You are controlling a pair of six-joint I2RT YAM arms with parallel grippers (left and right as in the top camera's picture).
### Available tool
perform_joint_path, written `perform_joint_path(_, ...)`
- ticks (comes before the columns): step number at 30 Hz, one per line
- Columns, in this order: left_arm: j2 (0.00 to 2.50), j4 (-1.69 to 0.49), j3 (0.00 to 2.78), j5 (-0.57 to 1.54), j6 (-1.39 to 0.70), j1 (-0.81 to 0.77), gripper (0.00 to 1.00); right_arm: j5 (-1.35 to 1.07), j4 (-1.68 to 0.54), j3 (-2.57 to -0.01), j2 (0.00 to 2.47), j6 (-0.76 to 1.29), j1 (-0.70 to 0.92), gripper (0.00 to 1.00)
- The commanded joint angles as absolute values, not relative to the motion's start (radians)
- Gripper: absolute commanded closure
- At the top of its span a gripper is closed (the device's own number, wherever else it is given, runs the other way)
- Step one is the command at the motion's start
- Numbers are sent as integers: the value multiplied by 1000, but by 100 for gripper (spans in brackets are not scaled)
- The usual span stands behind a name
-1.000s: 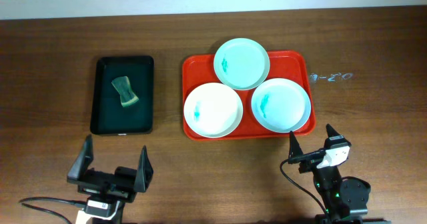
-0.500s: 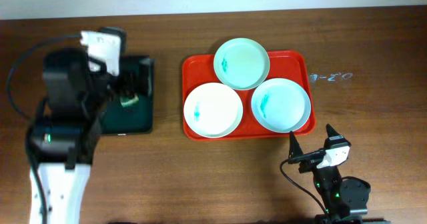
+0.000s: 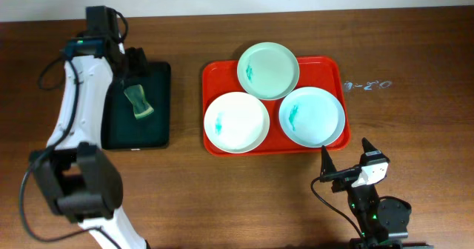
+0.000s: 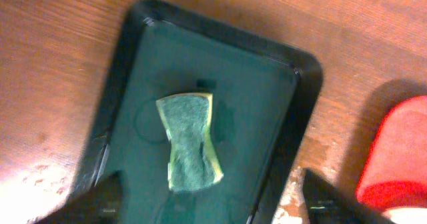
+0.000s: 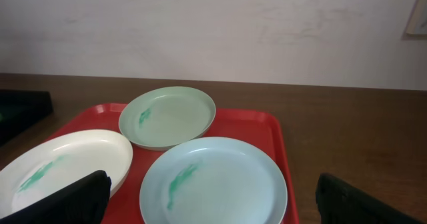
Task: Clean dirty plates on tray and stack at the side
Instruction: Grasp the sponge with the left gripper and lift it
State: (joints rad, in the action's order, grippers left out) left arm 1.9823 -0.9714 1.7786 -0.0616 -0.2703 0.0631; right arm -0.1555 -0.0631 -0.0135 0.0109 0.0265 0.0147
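Observation:
Three plates lie on the red tray [image 3: 215, 75], each with a teal smear: a mint one [image 3: 268, 70] at the back, a white one [image 3: 236, 122] front left, a pale blue one [image 3: 312, 116] front right. My left gripper [image 3: 129, 62] is open and empty, above the far end of a black tray. In the left wrist view the gripper [image 4: 212, 197] hovers over a green sponge [image 4: 189, 143]. My right gripper [image 3: 345, 156] is open and empty near the table's front edge, facing the tray. In its wrist view the gripper [image 5: 210, 197] frames the blue plate [image 5: 213, 184], with the mint plate [image 5: 168, 116] and white plate [image 5: 60, 161] beyond.
The black tray [image 3: 118, 130] stands left of the red tray and holds the sponge [image 3: 138, 101]. The red tray's corner [image 4: 397, 157] shows at the right of the left wrist view. Faint marks on the wood [image 3: 366, 85] lie right of the red tray.
My left arm has lowered from the table's front edge and swung out over the far end of the black tray. The right arm and the plates have not moved.

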Motion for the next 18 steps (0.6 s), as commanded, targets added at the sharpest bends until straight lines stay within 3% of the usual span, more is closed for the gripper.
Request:
perform_joint_path(1, 2099, -943, 1795, -36, -280, 70, 29, -150, -65, -6, 4, 34, 19, 2)
perform_joint_path(12, 2210, -874, 1763, -93, -311, 119, 27, -149, -65, -6, 4, 34, 19, 2)
perform_joint_path(18, 2220, -858, 1749, -69, -322, 119, 33, -149, -65, -6, 4, 34, 20, 2)
